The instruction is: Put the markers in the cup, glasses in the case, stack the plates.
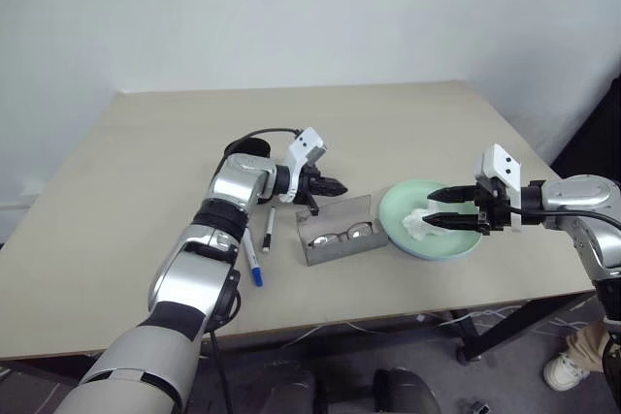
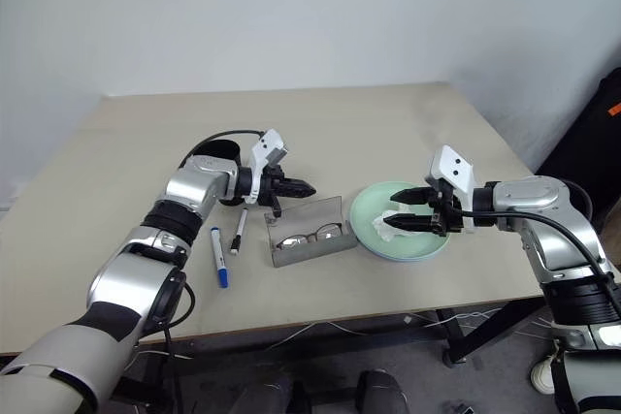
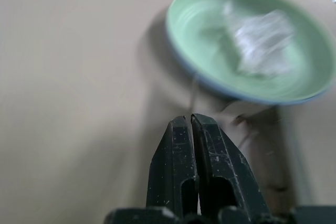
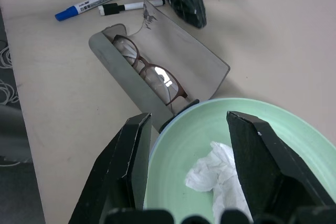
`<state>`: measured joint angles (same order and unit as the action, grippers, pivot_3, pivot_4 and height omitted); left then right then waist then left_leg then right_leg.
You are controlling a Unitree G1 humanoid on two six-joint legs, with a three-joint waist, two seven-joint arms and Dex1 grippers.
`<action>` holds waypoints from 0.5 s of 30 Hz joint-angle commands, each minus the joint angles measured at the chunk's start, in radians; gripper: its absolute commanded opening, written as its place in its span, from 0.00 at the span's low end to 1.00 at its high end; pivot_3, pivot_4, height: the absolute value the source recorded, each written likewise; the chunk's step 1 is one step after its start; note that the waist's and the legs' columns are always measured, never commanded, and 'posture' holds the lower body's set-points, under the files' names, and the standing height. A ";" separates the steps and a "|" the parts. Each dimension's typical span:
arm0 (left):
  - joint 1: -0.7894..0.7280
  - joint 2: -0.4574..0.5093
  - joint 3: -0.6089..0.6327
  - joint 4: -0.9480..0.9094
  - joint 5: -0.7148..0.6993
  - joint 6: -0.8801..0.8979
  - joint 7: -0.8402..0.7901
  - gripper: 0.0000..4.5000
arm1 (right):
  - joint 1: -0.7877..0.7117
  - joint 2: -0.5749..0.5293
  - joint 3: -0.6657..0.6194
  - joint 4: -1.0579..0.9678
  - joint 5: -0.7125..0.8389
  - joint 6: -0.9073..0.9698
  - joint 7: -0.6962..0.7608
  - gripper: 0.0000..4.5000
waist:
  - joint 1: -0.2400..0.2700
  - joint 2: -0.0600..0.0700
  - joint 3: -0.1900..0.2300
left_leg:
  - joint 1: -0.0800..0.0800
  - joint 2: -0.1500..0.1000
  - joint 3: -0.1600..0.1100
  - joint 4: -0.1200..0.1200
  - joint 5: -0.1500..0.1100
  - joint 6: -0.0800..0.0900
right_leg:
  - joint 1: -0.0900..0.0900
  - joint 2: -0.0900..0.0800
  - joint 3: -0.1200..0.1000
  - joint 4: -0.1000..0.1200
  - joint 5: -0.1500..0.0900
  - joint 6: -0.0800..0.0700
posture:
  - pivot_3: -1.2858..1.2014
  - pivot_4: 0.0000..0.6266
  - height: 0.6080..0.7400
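Observation:
The grey case lies open mid-table with the glasses inside. My left gripper is shut and empty, hovering just behind the case's raised lid. Two markers, blue-capped and black-capped, lie on the table left of the case, partly under my left arm. The mint green plate sits on the light blue plate, whose rim peeks out below. My right gripper is open over the green plate, its fingers on either side of a crumpled tissue. A black rounded shape behind my left forearm may be the cup.
The beige table has wide bare room at the back and left. A white wall stands behind it. The case and plates lie near the front edge. Cables hang under the table, and a person's shoe shows at the bottom right.

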<state>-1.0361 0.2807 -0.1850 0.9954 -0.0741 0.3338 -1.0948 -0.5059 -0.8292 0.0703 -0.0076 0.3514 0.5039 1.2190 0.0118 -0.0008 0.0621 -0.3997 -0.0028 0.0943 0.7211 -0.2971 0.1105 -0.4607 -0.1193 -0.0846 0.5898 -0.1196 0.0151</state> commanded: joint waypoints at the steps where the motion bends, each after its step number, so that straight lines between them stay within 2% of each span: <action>1: -0.036 -0.010 -0.005 0.019 0.041 -0.052 0.035 0.01 | -0.015 -0.003 -0.021 -0.017 0.007 -0.007 -0.005 0.55 | 0.000 0.000 0.000 | 0.000 0.000 0.000 0.000 0.000 0.000 | 0.000 0.000 0.000 0.000 0.000 0.000 | 0.52 0.00 0.87; 8: 0.014 -0.008 -0.016 -0.055 0.034 -0.013 -0.096 0.01 | -0.002 -0.007 -0.026 -0.028 0.010 -0.004 -0.012 0.55 | 0.000 0.000 0.000 | 0.000 0.000 0.000 0.000 -0.001 0.000 | 0.000 0.000 0.000 0.000 0.000 0.000 | 0.52 0.00 0.87; 15: 0.145 0.054 -0.093 -0.318 0.039 0.061 -0.252 0.01 | -0.001 -0.006 -0.027 -0.033 0.012 -0.001 -0.016 0.55 | -0.001 0.000 0.000 | 0.000 0.000 0.000 0.000 -0.001 -0.001 | 0.000 0.000 0.000 0.000 0.000 0.000 | 0.52 0.00 0.87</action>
<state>-0.8857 0.3171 -0.2676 0.7543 -0.0325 0.3819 -1.3213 -0.4963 -0.8296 0.0695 -0.0154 0.3532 0.5058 1.2068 0.0103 -0.0007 0.0620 -0.3995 -0.0027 0.0946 0.7212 -0.2985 0.1091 -0.4610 -0.1195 -0.0848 0.5898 -0.1197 0.0150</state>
